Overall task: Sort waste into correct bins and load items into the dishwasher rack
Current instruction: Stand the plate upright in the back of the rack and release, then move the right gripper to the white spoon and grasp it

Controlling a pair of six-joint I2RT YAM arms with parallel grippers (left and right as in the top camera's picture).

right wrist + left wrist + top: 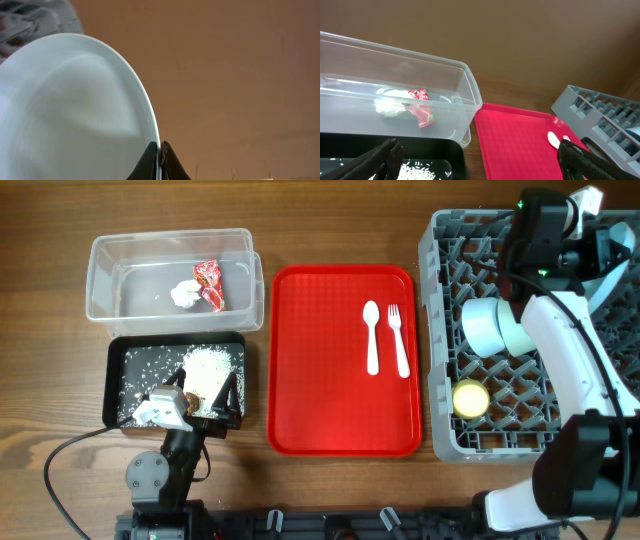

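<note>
robot lab bench staged for dish clearing
left arm [160, 470] and right arm [575, 370] mounted at a wooden table [330, 220], beside a dish rack [440, 380]

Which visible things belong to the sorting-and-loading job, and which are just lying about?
Job: clear tub, black tray, wrapper, tissue, rice, spoon, fork, rack, bowls, yellow cup, plate in right end effector.
Lying about: red tray, cable.

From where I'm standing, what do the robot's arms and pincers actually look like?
The right arm has white shells, black joints and small green lights. The left arm is black, trailing a black cable. The left gripper and right gripper have black tapered fingers.
</note>
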